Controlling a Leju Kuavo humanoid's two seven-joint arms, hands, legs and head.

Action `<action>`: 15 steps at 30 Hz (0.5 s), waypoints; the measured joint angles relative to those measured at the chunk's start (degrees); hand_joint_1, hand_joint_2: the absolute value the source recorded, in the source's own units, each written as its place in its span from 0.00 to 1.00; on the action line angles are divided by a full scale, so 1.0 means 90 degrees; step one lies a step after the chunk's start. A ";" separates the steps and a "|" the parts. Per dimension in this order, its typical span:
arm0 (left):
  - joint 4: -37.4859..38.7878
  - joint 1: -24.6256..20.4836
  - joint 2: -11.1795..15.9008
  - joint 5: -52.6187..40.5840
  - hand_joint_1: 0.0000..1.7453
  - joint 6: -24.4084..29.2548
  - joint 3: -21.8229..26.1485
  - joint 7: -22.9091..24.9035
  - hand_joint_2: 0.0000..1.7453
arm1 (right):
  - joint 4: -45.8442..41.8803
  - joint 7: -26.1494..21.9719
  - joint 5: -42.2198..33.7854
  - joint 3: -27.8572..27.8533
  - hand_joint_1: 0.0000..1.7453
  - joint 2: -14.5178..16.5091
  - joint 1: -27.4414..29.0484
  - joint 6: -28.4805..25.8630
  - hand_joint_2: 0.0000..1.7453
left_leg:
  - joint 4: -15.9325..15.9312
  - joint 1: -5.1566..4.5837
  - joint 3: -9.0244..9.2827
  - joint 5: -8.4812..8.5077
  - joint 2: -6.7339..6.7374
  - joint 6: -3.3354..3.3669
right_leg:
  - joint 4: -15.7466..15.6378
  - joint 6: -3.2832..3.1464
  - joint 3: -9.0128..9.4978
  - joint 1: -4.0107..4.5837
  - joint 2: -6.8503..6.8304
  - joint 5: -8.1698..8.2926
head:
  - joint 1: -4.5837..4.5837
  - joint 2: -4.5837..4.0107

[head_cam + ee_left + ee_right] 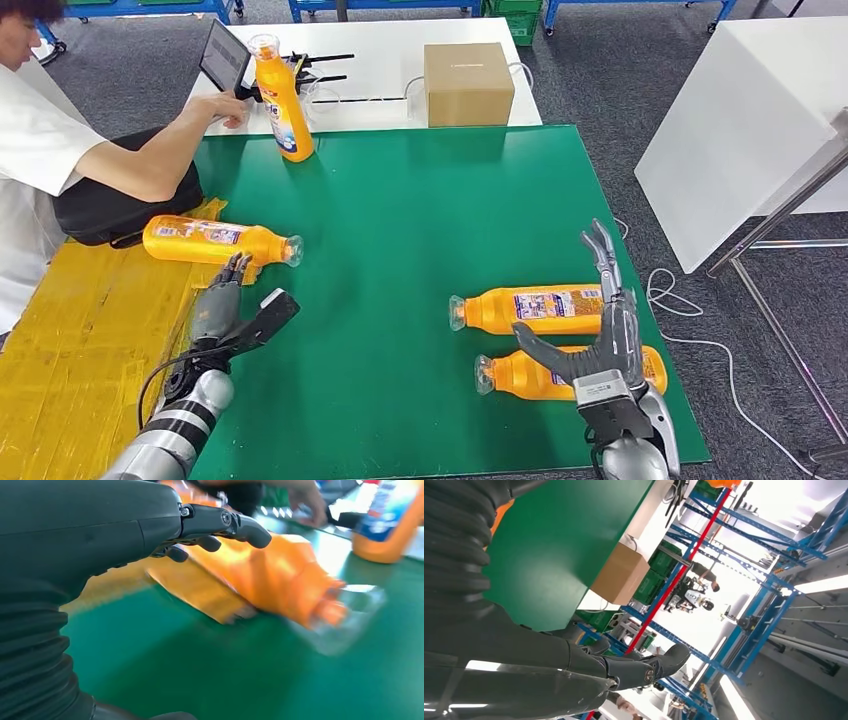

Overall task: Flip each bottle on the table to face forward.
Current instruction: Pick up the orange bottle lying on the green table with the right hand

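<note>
My left robot hand (235,300), fingers spread, reaches for the left bottle (215,241); a nudge could roll it off the worktop (400,230).

Green mat (400,230), landmark.
Centre: bare strip running front to back, open passage.
Right front: two lying bottles (530,309) (560,372), right hand (600,340) above them, fingers spread.
Left edge: lying bottle (215,240), left hand (235,310) just beside it.
Far-left corner: upright bottle (280,100), person's arm (150,155), black bag (110,210).
Beyond far edge: box (468,83).
</note>
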 joint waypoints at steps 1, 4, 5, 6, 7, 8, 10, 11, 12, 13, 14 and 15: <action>-0.0147 0.0060 -0.0020 0.0557 0.00 -0.0275 0.0013 -0.0311 1.00 | 0.0000 -0.0008 0.0002 -0.0007 0.00 0.0002 0.0015 -0.0021 1.00 | 0.0000 0.0000 -0.0001 0.0000 0.0000 0.0000 | 0.0000 0.0000 0.0000 0.0000 0.0000 0.0000 | 0.0001 0.0000; -0.1073 0.0466 -0.0099 0.3024 0.00 -0.1685 0.0084 -0.1630 1.00 | 0.0003 -0.0075 0.0214 -0.0019 0.00 0.0002 0.0058 -0.0245 1.00 | 0.0000 0.0000 -0.0003 -0.0003 0.0008 0.0003 | 0.0000 0.0001 -0.0003 -0.0001 0.0005 0.0000 | 0.0001 0.0000; -0.1579 0.0672 -0.0126 0.3855 0.00 -0.2172 0.0101 -0.1973 1.00 | 0.0001 -0.0094 0.0381 -0.0024 0.00 0.0000 0.0077 -0.0372 1.00 | 0.0000 0.0000 -0.0004 -0.0005 0.0013 0.0006 | -0.0001 0.0001 -0.0005 0.0000 0.0007 -0.0001 | 0.0000 0.0000; -0.2114 0.0878 -0.0152 0.4489 0.00 -0.2529 0.0108 -0.2148 1.00 | -0.0005 -0.0091 0.0576 -0.0030 0.00 -0.0005 0.0099 -0.0498 1.00 | 0.0000 0.0000 -0.0005 -0.0007 0.0017 0.0009 | -0.0002 0.0001 -0.0006 0.0000 0.0009 -0.0002 | 0.0001 0.0000; -0.2651 0.1068 -0.0170 0.4910 0.00 -0.2753 0.0106 -0.2183 1.00 | -0.0016 -0.0060 0.0809 -0.0039 0.00 -0.0014 0.0122 -0.0623 1.00 | 0.0000 0.0000 -0.0007 -0.0010 0.0018 0.0010 | -0.0003 0.0001 -0.0007 0.0000 0.0010 -0.0002 | 0.0002 0.0000; -0.3122 0.1234 -0.0178 0.5118 0.00 -0.2866 0.0104 -0.2126 1.00 | -0.0033 0.0001 0.1075 -0.0050 0.00 -0.0027 0.0145 -0.0740 1.00 | 0.0000 0.0000 -0.0010 -0.0013 0.0019 0.0013 | -0.0004 0.0002 -0.0007 0.0000 0.0009 -0.0003 | 0.0002 0.0000; -0.3903 0.1520 -0.0162 0.5201 0.00 -0.2951 0.0103 -0.1955 1.00 | -0.0083 0.0221 0.1766 -0.0082 0.00 -0.0072 0.0199 -0.0963 1.00 | -0.0001 0.0000 -0.0015 -0.0018 0.0021 0.0018 | -0.0006 0.0002 -0.0008 0.0000 0.0009 -0.0004 | 0.0000 0.0000; -0.4212 0.1636 -0.0144 0.5206 0.00 -0.2996 0.0103 -0.1885 1.00 | -0.0109 0.0371 0.2155 -0.0097 0.00 -0.0114 0.0221 -0.1041 1.00 | -0.0001 0.0000 -0.0016 -0.0019 0.0022 0.0019 | -0.0006 0.0002 -0.0008 0.0000 0.0009 -0.0004 | -0.0001 0.0000; -0.4483 0.1738 -0.0124 0.5214 0.00 -0.3058 0.0103 -0.1825 1.00 | -0.0129 0.0544 0.2524 -0.0107 0.00 -0.0173 0.0234 -0.1072 1.00 | -0.0001 0.0000 -0.0016 -0.0019 0.0022 0.0020 | -0.0006 0.0003 -0.0007 0.0000 0.0009 -0.0004 | -0.0001 0.0000; -0.4707 0.1833 -0.0104 0.5221 0.00 -0.3134 0.0102 -0.1779 1.00 | -0.0140 0.0731 0.2835 -0.0112 0.00 -0.0250 0.0235 -0.1038 1.00 | -0.0001 0.0000 -0.0017 -0.0019 0.0023 0.0020 | -0.0006 0.0003 -0.0007 0.0000 0.0008 -0.0004 | -0.0001 0.0000; -0.4898 0.1925 -0.0086 0.5229 0.00 -0.3210 0.0101 -0.1742 1.00 | -0.0146 0.0923 0.3076 -0.0115 0.00 -0.0342 0.0223 -0.0946 1.00 | -0.0002 0.0000 -0.0016 -0.0019 0.0023 0.0020 | -0.0006 0.0002 -0.0006 -0.0001 0.0009 -0.0004 | -0.0001 0.0000; -0.5058 0.2018 -0.0073 0.5225 0.00 -0.3279 0.0098 -0.1715 1.00 | -0.0144 0.1111 0.3225 -0.0125 0.00 -0.0457 0.0202 -0.0792 1.00 | -0.0002 0.0000 -0.0016 -0.0018 0.0023 0.0020 | -0.0006 0.0002 -0.0005 -0.0002 0.0009 -0.0004 | -0.0001 0.0000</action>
